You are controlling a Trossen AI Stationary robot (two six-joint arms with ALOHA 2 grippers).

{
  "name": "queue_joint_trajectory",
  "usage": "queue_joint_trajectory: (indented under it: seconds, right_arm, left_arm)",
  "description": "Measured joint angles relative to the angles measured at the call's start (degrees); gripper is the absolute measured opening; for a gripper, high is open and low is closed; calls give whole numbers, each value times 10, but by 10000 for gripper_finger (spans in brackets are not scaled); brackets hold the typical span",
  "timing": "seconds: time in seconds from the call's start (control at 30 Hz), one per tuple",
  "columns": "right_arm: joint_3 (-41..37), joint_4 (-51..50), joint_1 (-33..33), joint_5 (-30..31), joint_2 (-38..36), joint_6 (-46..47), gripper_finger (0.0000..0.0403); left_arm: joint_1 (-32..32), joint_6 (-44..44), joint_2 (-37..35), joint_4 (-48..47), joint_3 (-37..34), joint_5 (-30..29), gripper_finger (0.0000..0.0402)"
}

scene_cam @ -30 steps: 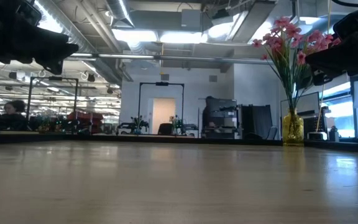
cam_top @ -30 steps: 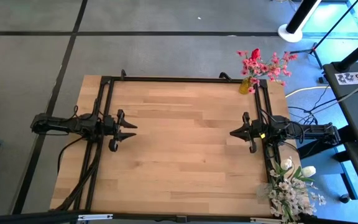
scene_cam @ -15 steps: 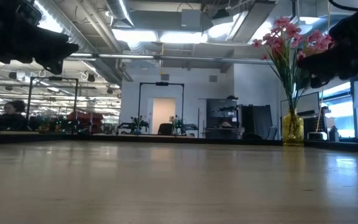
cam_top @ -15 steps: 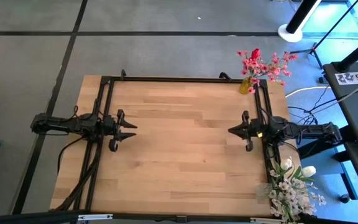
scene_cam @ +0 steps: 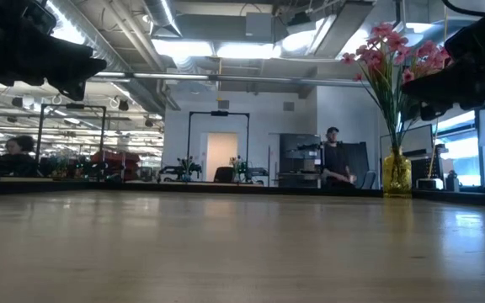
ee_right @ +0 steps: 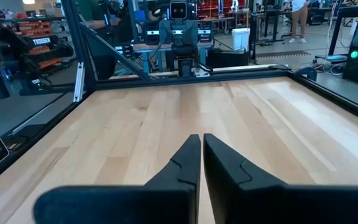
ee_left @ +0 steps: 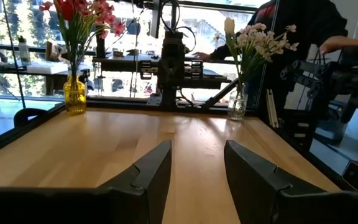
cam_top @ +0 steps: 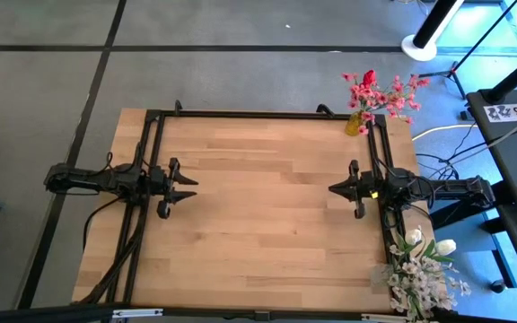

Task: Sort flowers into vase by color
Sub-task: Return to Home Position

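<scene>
The red and pink flowers [cam_top: 380,90], red tulip blooms among sprays of small pink blossoms on thin green stems, stand upright in a small yellow glass vase [cam_top: 354,124] at the far right corner of the pale wooden table [cam_top: 267,224]. In the low view their pink heads fan out above the vase's neck. The white flowers [cam_top: 420,265], white tulips with sprays of tiny white blossoms, are gathered at the near right corner. The left wrist view shows them standing in a clear glass vase [ee_left: 236,106].

The left gripper [cam_top: 189,188] hovers over the table's left part and points toward the middle. Its two dark fingers [ee_left: 157,168] are spread apart with nothing between them. The right gripper [cam_top: 335,189] hovers opposite it over the right part, between the two vases and well apart from both. Its fingers [ee_right: 188,155] are drawn almost together and grasp nothing. The two grippers face each other across the boards.

In the room beyond the far edge, a person in dark clothes [scene_cam: 333,156] stands.
</scene>
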Motion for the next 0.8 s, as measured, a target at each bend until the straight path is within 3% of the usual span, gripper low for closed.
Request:
queue_joint_trajectory:
  seconds: [0.47,0.63,0.8]
  right_arm:
    - [-1,2,0,-4,-48,0,21]
    - [0,59,0,-1,-49,0,21]
    - [0,55,1,-5,-49,0,21]
  left_arm:
    - [0,0,0,0,0,0,144]
    - [0,0,0,0,0,0,144]
    - [0,0,0,-1,0,0,144]
